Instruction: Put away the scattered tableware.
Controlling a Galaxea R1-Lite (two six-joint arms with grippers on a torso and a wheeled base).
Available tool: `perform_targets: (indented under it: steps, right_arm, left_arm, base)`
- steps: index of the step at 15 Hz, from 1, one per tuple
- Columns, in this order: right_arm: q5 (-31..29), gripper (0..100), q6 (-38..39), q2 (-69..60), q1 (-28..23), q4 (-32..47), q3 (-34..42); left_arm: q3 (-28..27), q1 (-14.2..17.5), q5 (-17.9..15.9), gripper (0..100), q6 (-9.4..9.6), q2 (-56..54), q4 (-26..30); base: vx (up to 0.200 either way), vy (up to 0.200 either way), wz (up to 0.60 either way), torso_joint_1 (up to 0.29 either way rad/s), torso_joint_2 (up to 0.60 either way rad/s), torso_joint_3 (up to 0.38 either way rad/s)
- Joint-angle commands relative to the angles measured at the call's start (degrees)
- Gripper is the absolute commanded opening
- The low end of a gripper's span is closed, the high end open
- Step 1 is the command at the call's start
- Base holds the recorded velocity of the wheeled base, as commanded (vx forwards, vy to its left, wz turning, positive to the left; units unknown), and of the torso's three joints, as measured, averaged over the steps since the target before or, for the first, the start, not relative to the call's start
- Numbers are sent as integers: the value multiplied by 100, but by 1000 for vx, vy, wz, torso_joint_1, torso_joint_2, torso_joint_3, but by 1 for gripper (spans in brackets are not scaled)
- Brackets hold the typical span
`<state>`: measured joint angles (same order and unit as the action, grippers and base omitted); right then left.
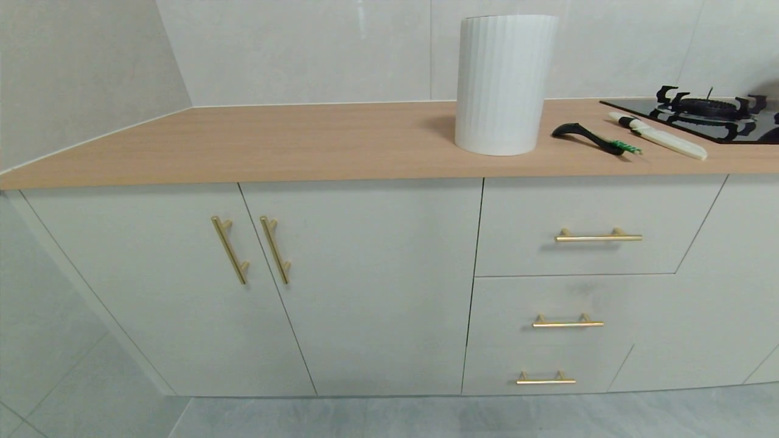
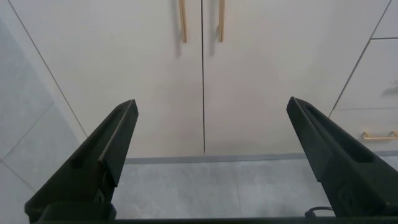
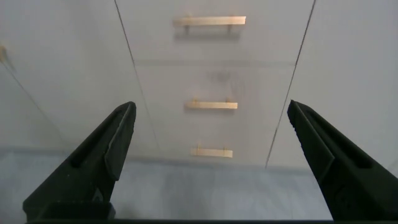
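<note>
Wooden countertop [image 1: 274,143] runs over a pale cabinet: double doors [image 1: 255,286] to the left, a three-drawer stack [image 1: 578,280] to the right, all shut.

White ribbed cylindrical holder [image 1: 504,85] stands upright on the counter, towards the right. Black gas hob [image 1: 700,118] is at the far right edge.

Tableware lies flat between holder and hob. A pale knife [image 1: 660,135] has its handle end by the hob corner. A black-handled utensil with a green end [image 1: 593,139] sits just beside the holder. The two are near each other, and I can't tell if they touch.

Left gripper [image 2: 211,104] is low, facing the double doors, fingers spread wide, holding nothing. Right gripper [image 3: 211,106] is low, facing the drawer stack, also spread wide and holding nothing.

Step, as I read it: pre-pick, with nothing grasped and both arms below counter height.

Next move calls for opening the top drawer with the right arm, since it's on the drawer side. Take the utensil or knife by the handle and drop it into the holder. Both lie flat, so it'll likely need a top-down pinch.
</note>
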<state>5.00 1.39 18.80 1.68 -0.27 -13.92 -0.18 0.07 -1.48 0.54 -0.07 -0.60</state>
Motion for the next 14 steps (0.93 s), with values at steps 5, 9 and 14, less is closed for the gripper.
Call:
perform_targets:
  steps: [5,9,14]
  right_arm:
    - [-342,100,-139,7349,113,-1274,-2317]
    - [-421,100,-139,8412,289,-1441,-2835]
    - [-447,100,-113,9678,306,-2663,-2932]
  left_arm:
    - [1,10,-2,100,-1,7,-2]
    - [1,1,-2,100,-1,7,-2]
    - [1,10,-2,100,-1,7,-2]
  base:
    - [0,0,0,0,0,0]
    - [0,0,0,0,0,0]
    - [0,0,0,0,0,0]
